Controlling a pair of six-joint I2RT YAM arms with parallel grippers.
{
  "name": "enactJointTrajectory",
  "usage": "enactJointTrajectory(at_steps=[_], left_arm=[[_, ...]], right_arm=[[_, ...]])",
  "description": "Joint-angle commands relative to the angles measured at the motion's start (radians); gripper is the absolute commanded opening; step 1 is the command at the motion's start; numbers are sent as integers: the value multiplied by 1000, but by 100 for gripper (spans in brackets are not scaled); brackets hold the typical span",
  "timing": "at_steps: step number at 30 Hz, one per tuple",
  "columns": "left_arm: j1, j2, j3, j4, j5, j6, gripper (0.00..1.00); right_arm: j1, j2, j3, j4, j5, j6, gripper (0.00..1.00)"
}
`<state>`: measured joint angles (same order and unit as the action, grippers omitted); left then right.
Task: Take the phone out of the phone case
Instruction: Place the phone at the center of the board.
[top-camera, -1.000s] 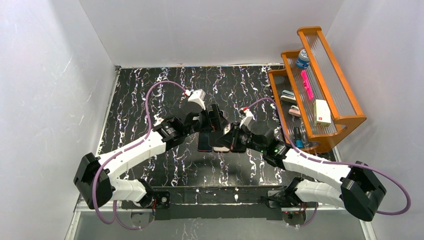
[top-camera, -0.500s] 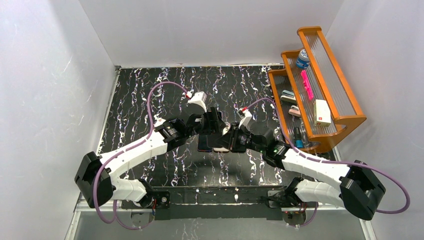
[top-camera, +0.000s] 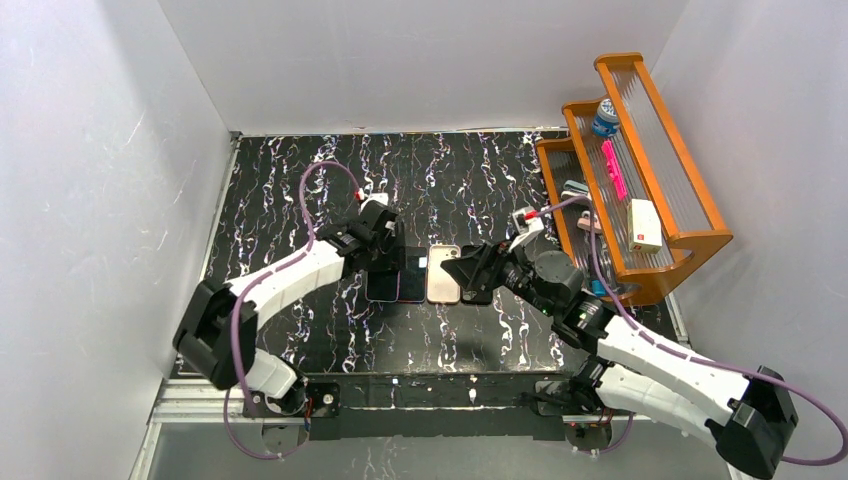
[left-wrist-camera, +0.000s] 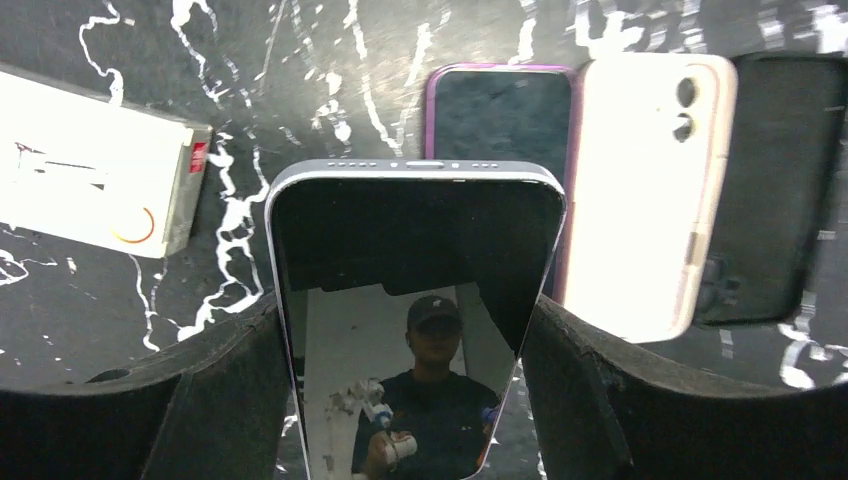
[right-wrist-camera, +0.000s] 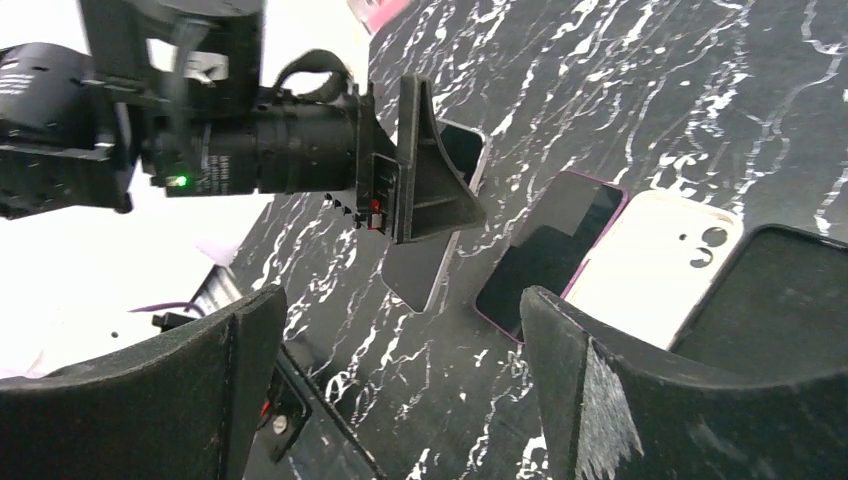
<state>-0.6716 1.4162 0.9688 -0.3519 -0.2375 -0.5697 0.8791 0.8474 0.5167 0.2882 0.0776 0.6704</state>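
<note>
From above, the left gripper is clamped on a phone over the black marbled table. Just to that gripper's right a purple-edged phone lies flat. A cream phone case lies open side up on its far side, touching it. The right gripper hovers at the other end of the row, above a black case, with its fingers spread. A wooden rack stands behind the right arm.

From the left wrist, the two fingers press the phone's long edges, with its glass screen facing the camera and its bottom end pointing away. Beyond the tip lies the purple-edged phone. The cream phone case lies right of it and the black case further right. A white box lies to the fingers' left.

From the right wrist, the fingers stand wide apart, gripping nothing. Ahead, the left gripper holds the phone tilted, lower end near the table; contact cannot be told. The purple-edged phone, cream case and black case lie side by side toward the right finger.
</note>
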Motion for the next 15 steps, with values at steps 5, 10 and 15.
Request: enactJointTrajectory(at_steps=[5,10,15], left_arm=[[108,141,69,-55,45,90,21],[124,191,81,-48,63,100,34],[124,229,94,-18,109,85,47]], right_arm=[[-2,-76,-20,-70,108,-57,95],[-2,-72,-23,-65,106,-62,95],[-2,-55,-21,-55,100,-65,95]])
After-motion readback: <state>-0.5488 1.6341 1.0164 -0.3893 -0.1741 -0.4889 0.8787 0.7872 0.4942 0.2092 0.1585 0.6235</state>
